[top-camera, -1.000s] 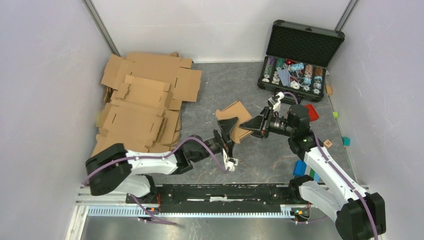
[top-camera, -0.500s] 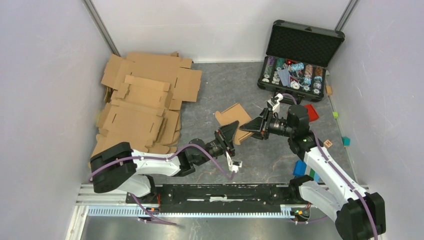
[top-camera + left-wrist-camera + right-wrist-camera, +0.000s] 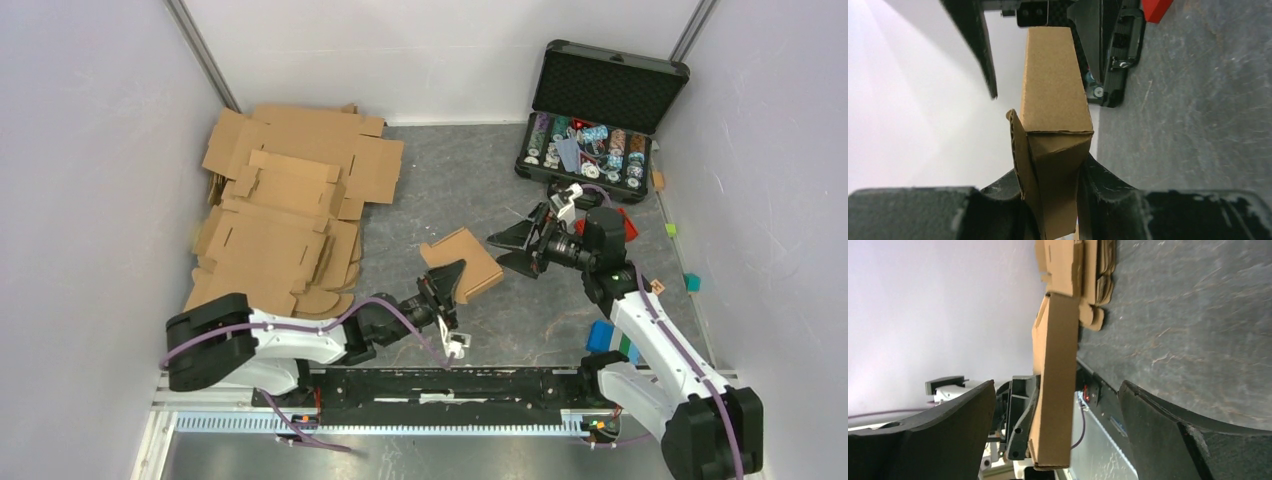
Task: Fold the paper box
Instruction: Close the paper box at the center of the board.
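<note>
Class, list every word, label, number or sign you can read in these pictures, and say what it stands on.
No text can be read.
The paper box and the cardboard sheets are plain.
The chips in the black case bear marks too small to read.

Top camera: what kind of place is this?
Likely a robot lab cell: plain white walls fence a grey table, a left arm and right arm are bolted to its near edge, and flat cardboard sheets lie stacked.
</note>
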`<control>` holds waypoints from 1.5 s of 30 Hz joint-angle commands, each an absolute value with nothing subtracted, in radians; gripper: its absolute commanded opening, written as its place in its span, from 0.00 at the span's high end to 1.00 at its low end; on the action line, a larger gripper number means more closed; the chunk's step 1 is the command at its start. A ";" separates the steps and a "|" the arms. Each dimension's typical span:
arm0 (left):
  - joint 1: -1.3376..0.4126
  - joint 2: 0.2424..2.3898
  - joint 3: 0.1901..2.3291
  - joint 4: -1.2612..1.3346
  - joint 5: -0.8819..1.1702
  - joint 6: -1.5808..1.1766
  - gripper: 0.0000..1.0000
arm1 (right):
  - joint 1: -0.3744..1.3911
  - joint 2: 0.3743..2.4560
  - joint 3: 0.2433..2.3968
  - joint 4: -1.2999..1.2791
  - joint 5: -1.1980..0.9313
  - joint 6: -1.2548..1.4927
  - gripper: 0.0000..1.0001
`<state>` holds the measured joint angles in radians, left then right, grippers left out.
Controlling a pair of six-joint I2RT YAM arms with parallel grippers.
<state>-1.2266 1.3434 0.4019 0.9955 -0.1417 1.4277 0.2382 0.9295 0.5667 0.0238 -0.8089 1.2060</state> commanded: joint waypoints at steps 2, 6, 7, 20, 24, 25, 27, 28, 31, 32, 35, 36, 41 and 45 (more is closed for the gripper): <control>-1.236 1.205 0.349 0.926 -0.122 1.140 0.80 | 0.179 0.917 0.641 -0.045 -0.746 1.040 0.02; -1.233 1.080 0.399 0.562 0.006 0.925 0.78 | 0.156 0.918 0.713 -0.133 -0.703 0.815 0.02; -1.233 1.065 0.407 0.517 0.035 0.886 0.78 | 0.156 0.913 0.733 -0.153 -0.686 0.742 0.03; -1.225 1.067 0.654 -0.009 0.036 0.347 0.76 | 0.173 0.644 0.282 0.557 -0.831 0.594 0.02; -1.222 1.188 0.812 -0.284 0.041 0.282 0.78 | 0.195 0.635 0.056 1.130 -0.837 0.703 0.02; -1.220 1.215 0.837 -0.330 0.043 0.274 0.76 | 0.203 0.631 0.027 1.181 -0.815 0.692 0.02; -1.218 1.255 0.871 -0.391 0.031 0.258 0.76 | 0.226 0.637 0.005 1.191 -0.779 0.634 0.02; -1.216 1.271 0.881 -0.412 0.027 0.251 0.77 | 0.238 0.644 0.005 1.180 -0.773 0.603 0.02; -1.207 1.298 0.903 -0.450 0.003 0.234 0.77 | 0.250 0.669 -0.049 1.231 -0.746 0.580 0.02; -1.205 1.303 0.907 -0.462 -0.016 0.233 0.77 | 0.250 0.674 -0.058 1.275 -0.736 0.602 0.02; -1.202 1.314 0.917 -0.502 -0.052 0.240 0.77 | 0.250 0.688 -0.101 1.383 -0.626 0.721 0.02; -1.201 1.320 0.921 -0.517 -0.058 0.240 0.77 | 0.248 0.691 -0.131 1.390 -0.557 0.771 0.02; -1.195 1.351 0.952 -0.565 -0.104 0.219 0.76 | 0.234 0.730 -0.175 1.564 -0.610 0.765 0.02; -1.176 1.334 0.958 -0.585 -0.123 0.205 0.76 | 0.248 0.757 -0.227 1.660 -0.660 0.653 0.02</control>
